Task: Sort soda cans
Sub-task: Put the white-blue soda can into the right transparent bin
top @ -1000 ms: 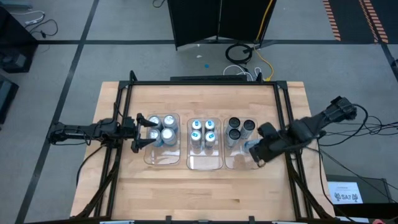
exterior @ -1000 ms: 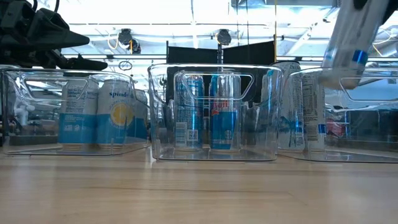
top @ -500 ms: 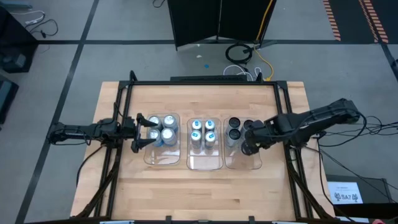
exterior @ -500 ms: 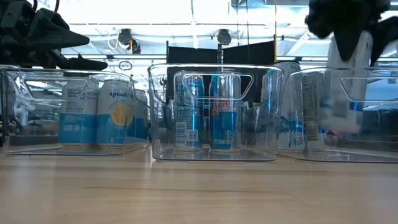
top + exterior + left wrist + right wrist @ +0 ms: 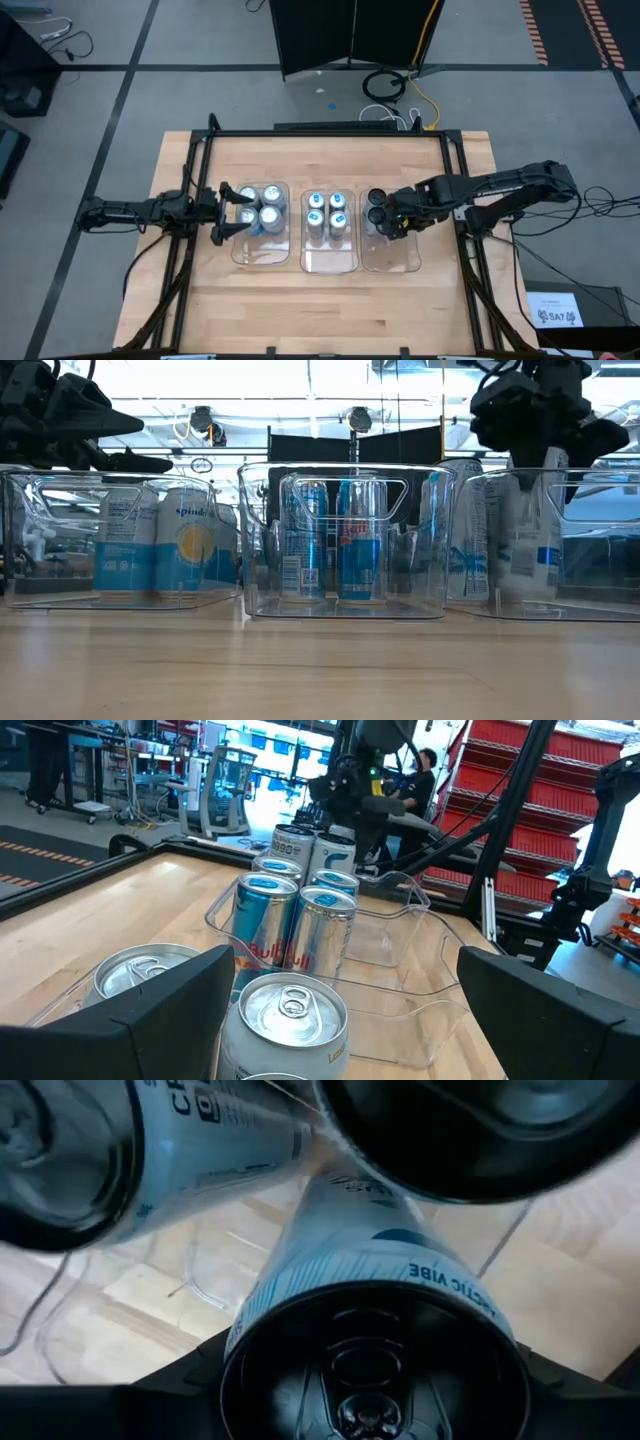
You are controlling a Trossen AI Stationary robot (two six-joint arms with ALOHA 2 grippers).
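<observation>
Three clear bins stand in a row. The left bin (image 5: 262,258) holds silver-topped cans (image 5: 259,207), the middle bin (image 5: 330,262) holds blue-marked cans (image 5: 326,213), and the right bin (image 5: 392,264) holds dark cans (image 5: 377,198). My right gripper (image 5: 394,222) is over the right bin, shut on a dark-topped can (image 5: 375,1370) that stands beside the other dark cans (image 5: 530,550). My left gripper (image 5: 236,212) is open at the left bin's left end, its fingers level on either side of the silver cans (image 5: 290,1010), touching nothing. My right gripper pinches the can's upper wall just below its dark rim (image 5: 245,1335) between its two fingers (image 5: 165,1385). The fingers come from above, slanting in from the table's right. The can stands upright inside the right bin, its base down near the bin's floor (image 5: 525,598).
The bins' near halves are free of cans. Bare wood table (image 5: 320,310) lies near the front edge and behind the bins. A black frame (image 5: 330,132) runs round the table. A person shows far off in the left wrist view (image 5: 425,770).
My right gripper has moved toward the table's left and far side, from the right bin's near right corner to over the dark cans, and gone down. The can it holds was lifted and tilted above the bin; it now stands upright inside the bin.
</observation>
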